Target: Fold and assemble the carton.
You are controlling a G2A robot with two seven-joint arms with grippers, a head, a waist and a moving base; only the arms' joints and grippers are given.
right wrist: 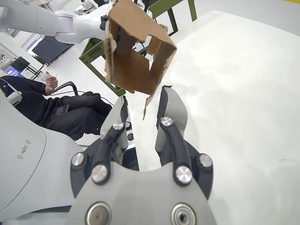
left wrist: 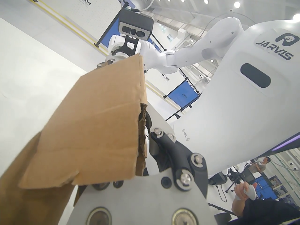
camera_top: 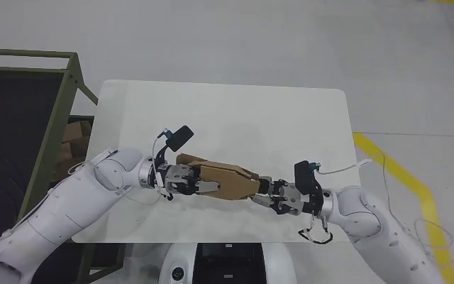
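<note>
Carton (camera_top: 223,182) fast in left jaws; right wrist view: hollow inside, flap (right wrist: 147,103) between parted right jaws.

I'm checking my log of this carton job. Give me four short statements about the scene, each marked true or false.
1. The left gripper grips one end of the carton. True.
2. The carton's end facing the right gripper is folded shut. False: it gapes open, with the hollow inside showing.
3. A cardboard flap sits between the right gripper's spread fingers. True.
4. The carton lies folded flat on the table. False: it is opened into a tube and held up.
</note>
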